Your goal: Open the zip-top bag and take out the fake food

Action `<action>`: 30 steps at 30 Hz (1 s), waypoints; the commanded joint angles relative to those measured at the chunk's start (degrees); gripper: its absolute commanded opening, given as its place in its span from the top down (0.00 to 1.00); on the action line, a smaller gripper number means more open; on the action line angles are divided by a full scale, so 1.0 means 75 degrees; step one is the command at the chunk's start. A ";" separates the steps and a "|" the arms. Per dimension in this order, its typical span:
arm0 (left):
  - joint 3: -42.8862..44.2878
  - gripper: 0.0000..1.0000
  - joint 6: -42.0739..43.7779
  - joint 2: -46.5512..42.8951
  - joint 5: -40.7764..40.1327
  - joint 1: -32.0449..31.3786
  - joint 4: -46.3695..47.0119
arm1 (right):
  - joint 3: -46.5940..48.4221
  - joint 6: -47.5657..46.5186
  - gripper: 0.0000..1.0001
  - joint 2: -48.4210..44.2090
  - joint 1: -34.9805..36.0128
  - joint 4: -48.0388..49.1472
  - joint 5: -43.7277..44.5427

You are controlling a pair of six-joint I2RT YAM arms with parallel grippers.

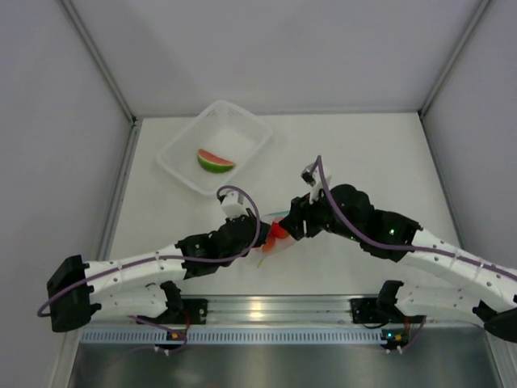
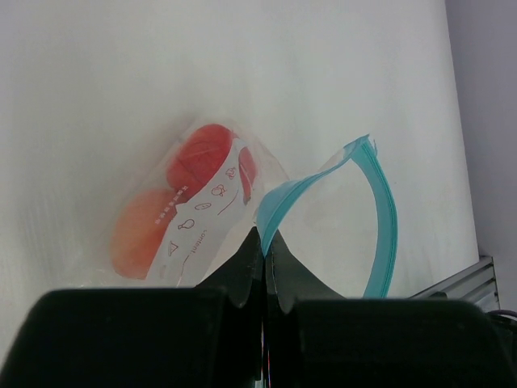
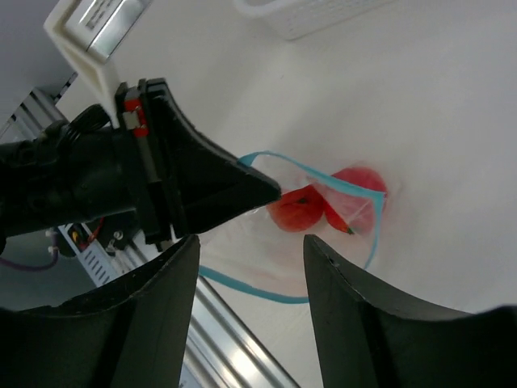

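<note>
Your left gripper (image 2: 263, 242) has its jaws pressed together on the zip-top bag (image 2: 323, 234), pinching the near lip of the mouth right where the light blue zip strip (image 2: 388, 210) begins. From that pinch the strip arcs up and round to the right, so the mouth stands open. In the left wrist view you can see two pieces of the fake food inside the bag: the round red tomato-like ball (image 2: 202, 158) lies farther in, and the orange-peach fruit (image 2: 137, 234) sits to the left of it and nearer the camera, both partly covered by a white label (image 2: 202, 226) with red print. Your right gripper (image 3: 252, 240) has its jaws apart with nothing between them, and it hangs just in front of the open mouth, facing the left gripper's black fingers (image 3: 226, 190). Through the blue loop in that view you can see red fruit (image 3: 295, 212) on the bag's floor. From above, the two grippers meet near the middle of the white table (image 1: 363, 145), a little ahead of the arm bases, with the bag (image 1: 275, 238) between the left gripper (image 1: 262, 237) and the right gripper (image 1: 292, 226). The watermelon wedge (image 1: 215, 161) is already out of the bag and lies in the white basket (image 1: 246, 117), well apart from it toward the far left of the table.
</note>
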 commanded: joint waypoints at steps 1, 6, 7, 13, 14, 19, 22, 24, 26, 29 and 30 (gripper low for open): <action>0.0391 1.00 0.0110 0.0033 0.0021 0.0017 0.0361 | -0.0002 0.0574 0.46 0.0215 0.1028 0.0129 0.1117; 0.0403 1.00 -0.0007 -0.0026 -0.0002 0.0017 0.0373 | -0.0260 0.1206 0.50 0.0906 0.1219 0.0399 0.2148; 0.0368 1.00 -0.0100 -0.0061 -0.0026 0.0017 0.0373 | -0.0272 0.1288 0.51 0.1001 0.1207 0.0399 0.2254; 0.0157 1.00 -0.0499 -0.0190 -0.0353 0.0017 0.0384 | -0.0647 0.1605 0.57 0.1481 0.1219 0.0961 0.2348; 0.0133 1.00 -0.0546 -0.0178 -0.0389 0.0017 0.0384 | -0.0659 0.1617 0.57 0.1563 0.1219 0.1020 0.2244; 0.0039 1.00 -0.0792 -0.0015 -0.0612 0.0017 0.0396 | -0.0472 0.1582 0.57 0.2313 0.1219 0.1137 0.2195; -0.0066 1.00 -0.0910 0.0091 -0.0577 0.0017 0.0536 | -0.0506 0.1629 0.58 0.2618 0.1219 0.1371 0.2372; -0.0090 1.00 -0.0956 0.0138 -0.0542 0.0017 0.0606 | -0.0460 0.1711 0.57 0.2840 0.1207 0.1500 0.2617; -0.0101 1.00 -0.1015 0.0208 -0.0565 0.0017 0.0607 | -0.0552 0.1804 0.57 0.3016 0.1207 0.1885 0.2921; -0.0230 1.00 -0.1132 0.0232 -0.0577 0.0017 0.0654 | -0.0717 0.2120 0.57 0.3111 0.1055 0.2308 0.3039; -0.0254 1.00 -0.1179 0.0232 -0.0565 0.0017 0.0654 | -0.0752 0.2156 0.57 0.3180 0.1032 0.2576 0.3110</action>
